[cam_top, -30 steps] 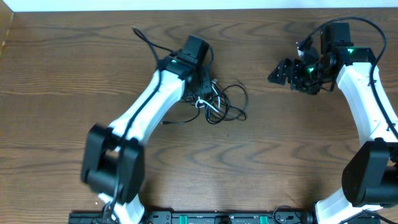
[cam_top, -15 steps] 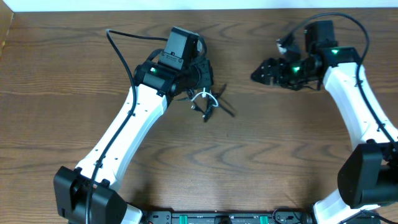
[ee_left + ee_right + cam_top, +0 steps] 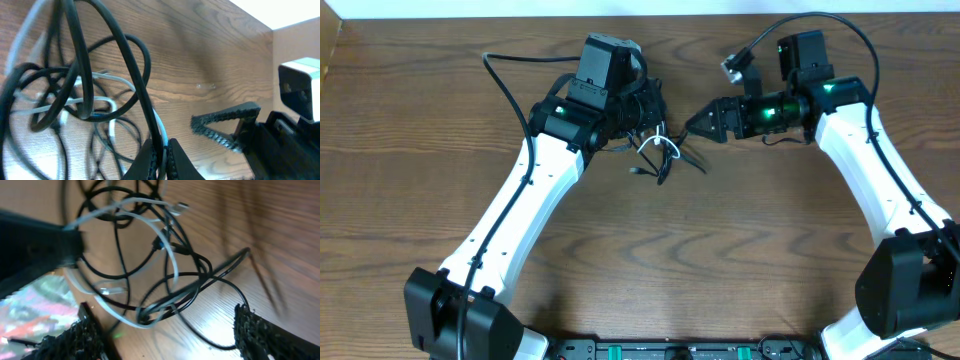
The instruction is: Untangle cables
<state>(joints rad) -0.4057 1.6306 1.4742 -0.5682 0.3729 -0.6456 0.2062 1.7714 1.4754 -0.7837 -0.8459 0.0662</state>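
**Cable clump pinched on the left, right side open beside it**

Left gripper [image 3: 642,118]: pressed together on the cables [image 3: 660,155]. In the left wrist view, my fingertips [image 3: 150,156] pinch a black strand where it runs down between them, with a pale strand alongside it.

Cables: a knotted clump of black loops with one white cable [image 3: 658,146] threaded through. It sits at the far middle of the worktop [image 3: 720,260], directly at my left gripper. Short ends stick out toward the near side and to the right. I cannot tell whether the lower loops rest on the wood.

Right gripper [image 3: 696,124]: spread wide and holding nothing. It points at the clump from the right, close to it. In the right wrist view, both textured fingers [image 3: 260,330] frame the lower edge, and the tangle [image 3: 150,265] lies ahead of them, apart from both.
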